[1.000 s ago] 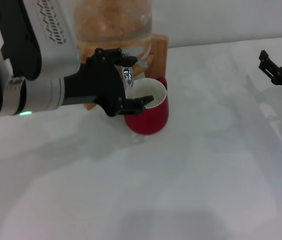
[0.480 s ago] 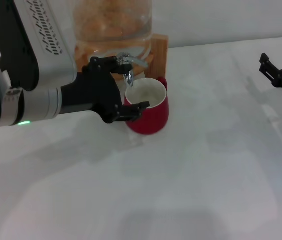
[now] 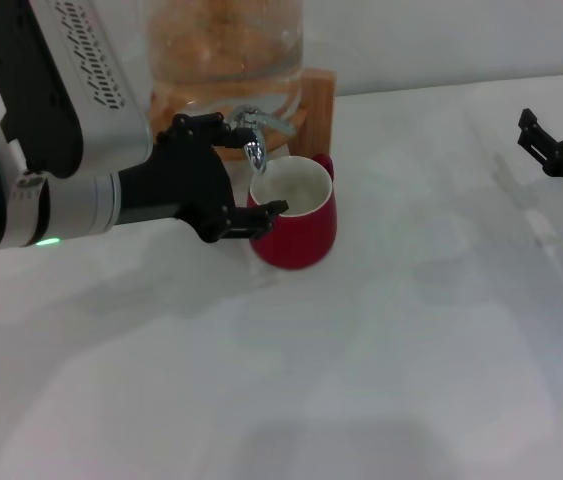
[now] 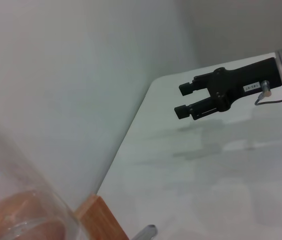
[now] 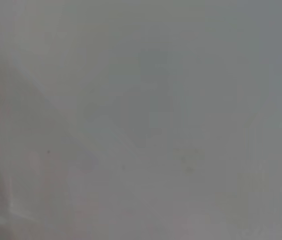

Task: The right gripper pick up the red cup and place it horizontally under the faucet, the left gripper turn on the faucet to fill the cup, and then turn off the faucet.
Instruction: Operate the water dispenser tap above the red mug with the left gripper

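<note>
Your left gripper [image 3: 231, 175] has shifted down and back over the last second, jaws spread and empty, now flanking the faucet [image 3: 251, 135] lever. The red cup [image 3: 295, 212] sits upright on the surface [image 3: 381, 340], under the spout. Lever step looks imminent. Right gripper [image 3: 561, 140] parked far right, released.

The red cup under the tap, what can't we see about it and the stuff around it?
- Red cup: head view shows only its white inside, too dim to tell any water.
- Cup's near rim: mostly visible, only a bit at left hidden by the left gripper.
- Faucet: lever partly covered by that gripper.
- Right gripper: cut by the head view's edge, whole in the left wrist view.
- Right wrist view: only blank grey.
</note>
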Available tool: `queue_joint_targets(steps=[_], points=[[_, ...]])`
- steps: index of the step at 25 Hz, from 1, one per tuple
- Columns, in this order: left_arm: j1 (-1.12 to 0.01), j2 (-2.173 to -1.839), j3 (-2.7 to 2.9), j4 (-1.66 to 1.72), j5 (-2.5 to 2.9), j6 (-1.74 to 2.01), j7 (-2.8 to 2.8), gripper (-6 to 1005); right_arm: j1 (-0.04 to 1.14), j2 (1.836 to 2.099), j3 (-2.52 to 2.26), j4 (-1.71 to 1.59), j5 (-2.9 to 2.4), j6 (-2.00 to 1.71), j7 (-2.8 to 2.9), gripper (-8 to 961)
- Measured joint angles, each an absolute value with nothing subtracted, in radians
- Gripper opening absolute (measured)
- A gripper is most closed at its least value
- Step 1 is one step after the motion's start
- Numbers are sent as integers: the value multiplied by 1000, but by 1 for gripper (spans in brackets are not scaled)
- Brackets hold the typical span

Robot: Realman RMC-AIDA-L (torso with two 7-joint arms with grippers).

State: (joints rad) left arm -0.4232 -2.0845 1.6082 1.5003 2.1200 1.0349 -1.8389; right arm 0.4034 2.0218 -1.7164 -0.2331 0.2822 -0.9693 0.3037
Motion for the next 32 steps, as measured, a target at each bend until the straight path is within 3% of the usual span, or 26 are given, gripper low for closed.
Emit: queue_joint_targets(steps=[32], points=[[-580,-2082,1593,1329,2133,1012,-1809,813,406,2022,-1716,-236,282,-969,304,829]])
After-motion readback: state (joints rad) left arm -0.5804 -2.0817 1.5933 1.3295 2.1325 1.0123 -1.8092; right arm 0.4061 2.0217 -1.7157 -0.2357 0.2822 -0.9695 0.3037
